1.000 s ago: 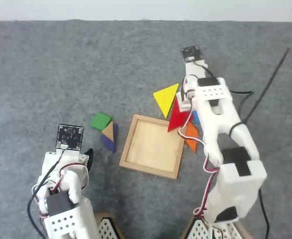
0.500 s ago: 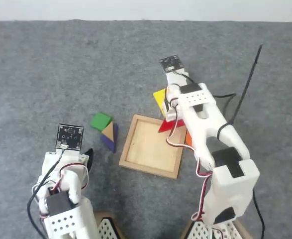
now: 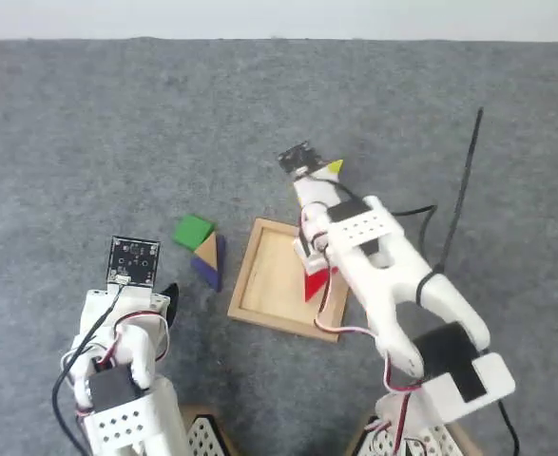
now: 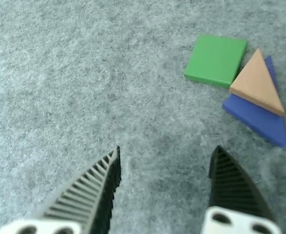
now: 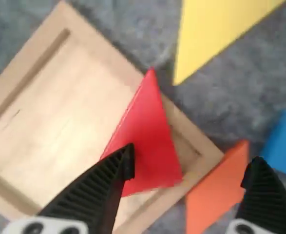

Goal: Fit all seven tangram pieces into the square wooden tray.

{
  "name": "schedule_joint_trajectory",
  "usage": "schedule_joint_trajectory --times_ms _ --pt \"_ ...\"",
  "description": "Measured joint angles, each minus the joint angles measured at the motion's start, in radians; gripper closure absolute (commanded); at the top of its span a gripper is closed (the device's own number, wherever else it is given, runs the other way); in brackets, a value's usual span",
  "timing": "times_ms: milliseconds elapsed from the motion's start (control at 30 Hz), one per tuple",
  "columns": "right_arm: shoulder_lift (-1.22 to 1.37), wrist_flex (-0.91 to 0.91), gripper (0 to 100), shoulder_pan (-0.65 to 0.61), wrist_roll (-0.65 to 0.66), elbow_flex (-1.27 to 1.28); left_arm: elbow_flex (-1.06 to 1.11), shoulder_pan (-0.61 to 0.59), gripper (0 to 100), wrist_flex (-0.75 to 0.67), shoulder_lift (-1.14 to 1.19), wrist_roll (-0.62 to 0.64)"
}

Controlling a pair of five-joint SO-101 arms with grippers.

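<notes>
Within the last second the right claw (image 5: 191,158) has swung from beside the square wooden tray (image 5: 60,112) to over it, bringing the red triangle (image 5: 147,131) along, so the first piece looks nearly seated. With the jaws spread, the triangle lies between them, by one finger, one tip over the tray's rim. The left claw (image 4: 167,152) hangs spread.

Yellow triangle (image 3: 334,168) (bar one tip) hidden

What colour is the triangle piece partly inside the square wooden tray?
The triangle is red; the right wrist view shows it best.
</notes>
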Motion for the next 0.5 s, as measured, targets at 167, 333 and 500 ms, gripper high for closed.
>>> schedule_joint_trajectory --times_ms 167,333,500 --pt "0.005 -0.018 63.7 -0.072 -0.005 0.008 0.0 0.0 72 0.0 0.0 0.0" --pt "0.041 -0.04 63.7 -0.106 -0.031 -0.012 0.0 0.0 72 0.0 0.0 0.0" --pt "0.107 -0.04 63.7 -0.127 -0.061 -0.091 0.0 0.0 72 0.0 0.0 0.0"
